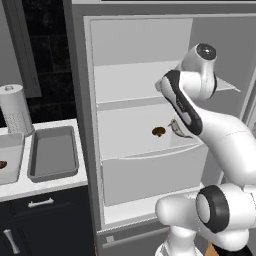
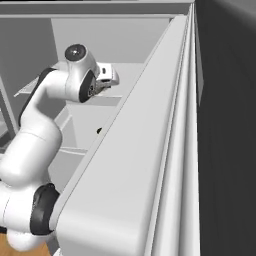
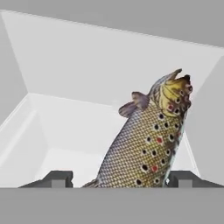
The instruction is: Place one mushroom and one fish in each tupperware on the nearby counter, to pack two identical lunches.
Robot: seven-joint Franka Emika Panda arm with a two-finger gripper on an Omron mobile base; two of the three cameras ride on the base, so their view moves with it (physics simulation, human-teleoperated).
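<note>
Here, inside the open fridge (image 1: 150, 172), holding a speckled fish (image 3: 148, 140): gripper (image 3: 120, 179) with jaws closed on it, right tip hard against the fish's flank, left tip against the other side. Already a clamp, by the look of it.

To grip a fish well: centre on the body before closing, so both tips meet the flank together instead of shoving the fish sideways. Close across the thick middle, not toward the tail, since a slim, tapering body probably slips out of a pinch. With this one already off the shelf, keep clear of the brown mushroom (image 1: 159, 131) on the shelf below, and back out under the shelf above before swinging left to the counter (image 1: 55, 186).

From the hand view: the spacing of tips and fish, head pointing away toward the back wall. From the left base view instead: the destination, a grey tupperware (image 1: 52, 152) on the counter left of the fridge, and a second tupperware (image 1: 11, 159) beyond it at the picture's edge, holding something small and brown, too cropped to name. From the right base view: mostly the fridge door edge-on, gripper in view above it.
</note>
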